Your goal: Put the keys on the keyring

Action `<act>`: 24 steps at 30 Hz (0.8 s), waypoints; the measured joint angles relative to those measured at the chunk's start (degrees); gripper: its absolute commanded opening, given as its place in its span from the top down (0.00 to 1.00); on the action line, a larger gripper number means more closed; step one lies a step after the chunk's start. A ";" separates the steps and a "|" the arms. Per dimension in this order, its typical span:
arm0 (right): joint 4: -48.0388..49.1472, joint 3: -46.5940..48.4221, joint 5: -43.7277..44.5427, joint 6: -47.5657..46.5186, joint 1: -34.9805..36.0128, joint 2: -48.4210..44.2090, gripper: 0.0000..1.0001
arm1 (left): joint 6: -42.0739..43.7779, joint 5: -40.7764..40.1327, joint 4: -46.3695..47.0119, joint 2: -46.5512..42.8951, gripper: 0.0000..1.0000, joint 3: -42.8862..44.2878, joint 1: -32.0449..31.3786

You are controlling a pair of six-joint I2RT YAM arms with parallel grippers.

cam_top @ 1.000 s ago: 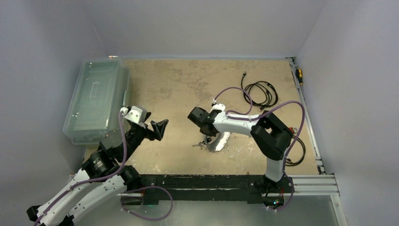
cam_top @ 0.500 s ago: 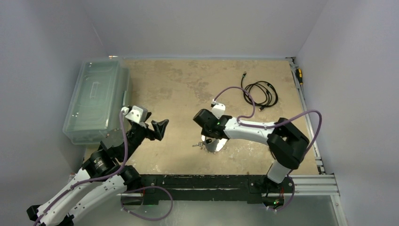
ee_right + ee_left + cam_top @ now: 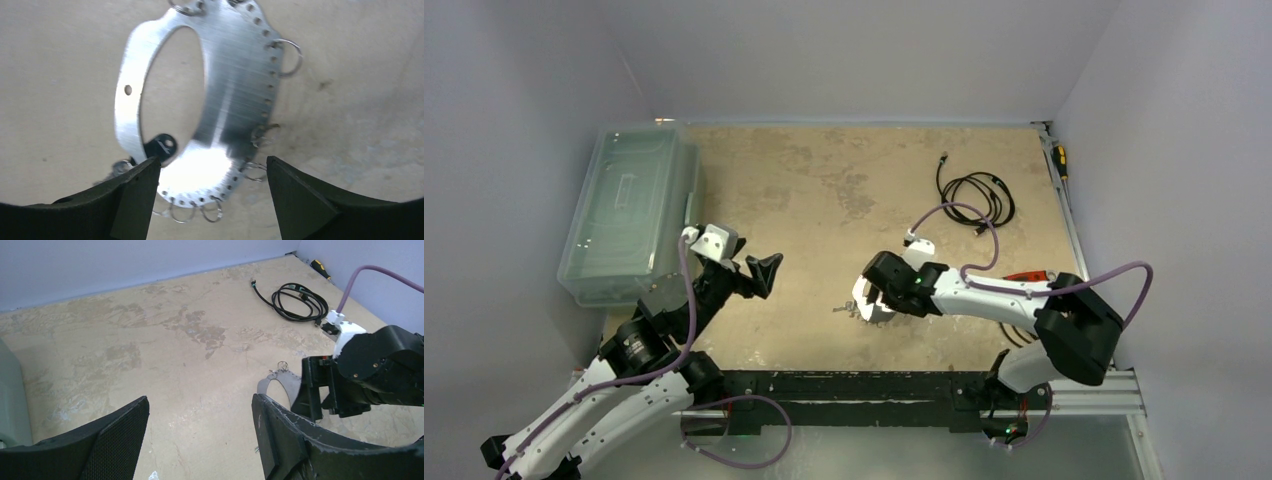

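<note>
Here, right gripper [image 3: 212, 167] spread above keyring [image 3: 240, 75], key [image 3: 162, 146] possibly underneath.

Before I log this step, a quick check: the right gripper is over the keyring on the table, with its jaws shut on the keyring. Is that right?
Not quite. The right gripper is over the keyring on the table, but its jaws stand wide open, not shut on the keyring, which lies flat below them. The right wrist view shows this.
</note>
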 measured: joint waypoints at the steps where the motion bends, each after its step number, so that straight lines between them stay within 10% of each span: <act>1: -0.81 -1.51 0.00 0.68 0.00 -1.09 0.22 | 0.00 0.02 0.00 0.07 0.26 0.00 0.00; 14: 5.44 -13.77 -3.30 -2.75 0.00 -11.72 0.27 | 0.00 0.00 0.02 0.72 0.26 0.00 0.00; 24: 19.76 -6.21 -6.16 -10.21 -0.07 1.92 0.34 | 0.00 -0.02 0.00 1.18 0.26 0.00 0.02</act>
